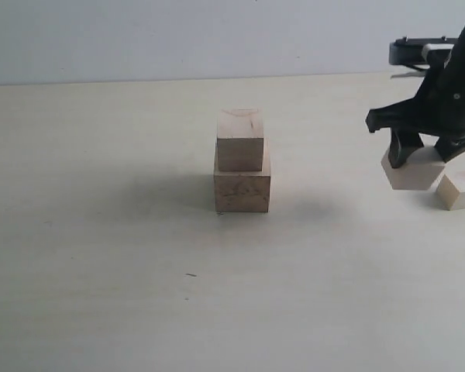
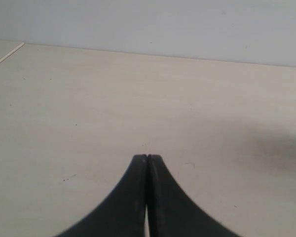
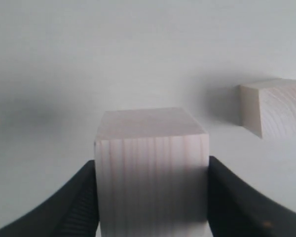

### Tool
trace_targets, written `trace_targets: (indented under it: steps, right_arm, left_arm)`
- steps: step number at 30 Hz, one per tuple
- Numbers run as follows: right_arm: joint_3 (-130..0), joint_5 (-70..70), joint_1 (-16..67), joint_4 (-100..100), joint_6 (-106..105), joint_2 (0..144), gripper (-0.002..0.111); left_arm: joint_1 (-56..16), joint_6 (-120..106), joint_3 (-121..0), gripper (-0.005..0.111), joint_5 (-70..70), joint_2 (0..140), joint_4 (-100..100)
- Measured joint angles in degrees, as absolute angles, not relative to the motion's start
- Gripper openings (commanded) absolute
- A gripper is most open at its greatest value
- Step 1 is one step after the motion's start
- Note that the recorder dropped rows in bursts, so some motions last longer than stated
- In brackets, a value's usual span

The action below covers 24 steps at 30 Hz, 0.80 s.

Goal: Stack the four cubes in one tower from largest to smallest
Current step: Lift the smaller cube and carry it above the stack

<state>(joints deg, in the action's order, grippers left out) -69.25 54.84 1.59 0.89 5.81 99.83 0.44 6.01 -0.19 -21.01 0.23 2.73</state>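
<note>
Reached in from the right edge of the exterior view with the right arm (image 1: 453, 85), wrist bent downward. Clamped the right gripper (image 1: 422, 156) on opposite faces of a pale cube (image 3: 152, 168). Held the left gripper (image 2: 147, 165) pressed fully together, tips touching, nothing between.

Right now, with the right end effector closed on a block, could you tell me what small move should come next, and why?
Probably a straight lift. The right end effector grips the held block on both sides, and the smallest block sits close beside it, so rising first should avoid a nudge. The stack has only two blocks, its top bare, ready for this one.
</note>
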Motion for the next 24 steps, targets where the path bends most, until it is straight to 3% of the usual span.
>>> trace_targets:
  steps: [9, 24]
  right_arm:
    - [-86.6, 69.1, 2.2, 19.9, -2.9, 94.0, 0.043]
    - [-106.0, 70.0, 19.9, 27.1, 1.5, 96.0, 0.043]
  left_arm:
    - [0.4, 6.0, -0.2, 0.0, -21.0, 0.2, 2.7]
    - [0.4, 6.0, -0.2, 0.0, -21.0, 0.2, 2.7]
